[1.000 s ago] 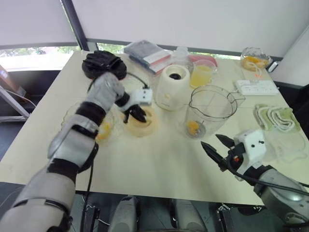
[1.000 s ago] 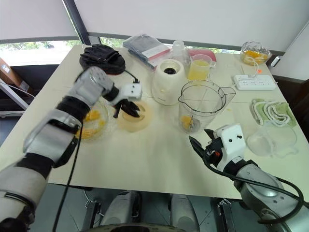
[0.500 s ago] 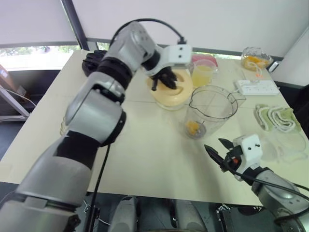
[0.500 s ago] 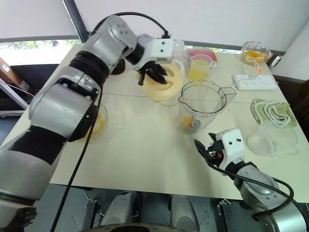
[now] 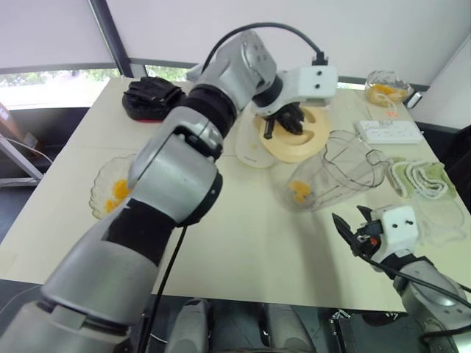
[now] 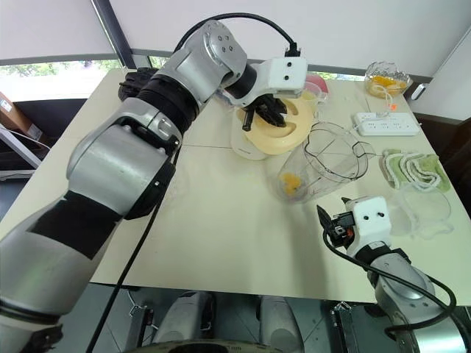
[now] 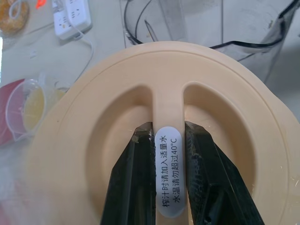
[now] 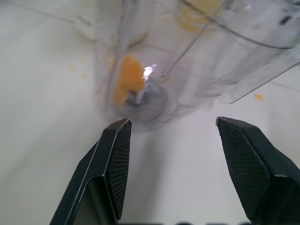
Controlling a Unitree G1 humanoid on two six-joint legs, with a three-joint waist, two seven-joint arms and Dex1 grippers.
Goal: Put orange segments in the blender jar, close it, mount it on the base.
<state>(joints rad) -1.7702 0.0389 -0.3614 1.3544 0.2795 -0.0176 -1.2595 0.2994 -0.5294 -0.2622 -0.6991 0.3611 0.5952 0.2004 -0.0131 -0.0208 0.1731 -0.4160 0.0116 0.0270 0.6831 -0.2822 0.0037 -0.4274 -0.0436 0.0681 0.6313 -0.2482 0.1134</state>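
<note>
My left gripper (image 7: 168,129) is shut on the ridge handle of a flat cream lid (image 5: 303,143). It holds the lid in the air, tilted, in front of the cream base (image 5: 249,151) and against the rim of the blender jar (image 5: 340,170). The clear jar leans to the right, with an orange segment (image 5: 298,190) at its bottom by the blade. More orange segments (image 5: 116,193) lie in the scalloped glass dish (image 5: 99,202) at the left. Nearer the table's front edge, my right gripper (image 8: 173,125) stands open and holds nothing, a short way in front of the jar (image 8: 154,89).
A black bundle (image 5: 153,97) lies at the back left. A power strip (image 5: 390,131) and a bowl of fruit (image 5: 383,88) sit at the back right. A green and white cloth (image 5: 416,176) and a clear plastic cover (image 5: 441,213) lie at the right. A juice cup (image 7: 28,105) stands behind the lid.
My left arm has lifted the lid off the table and carried it right, past the base to the jar's rim. The jar now leans right. My right gripper has drawn back slightly.
</note>
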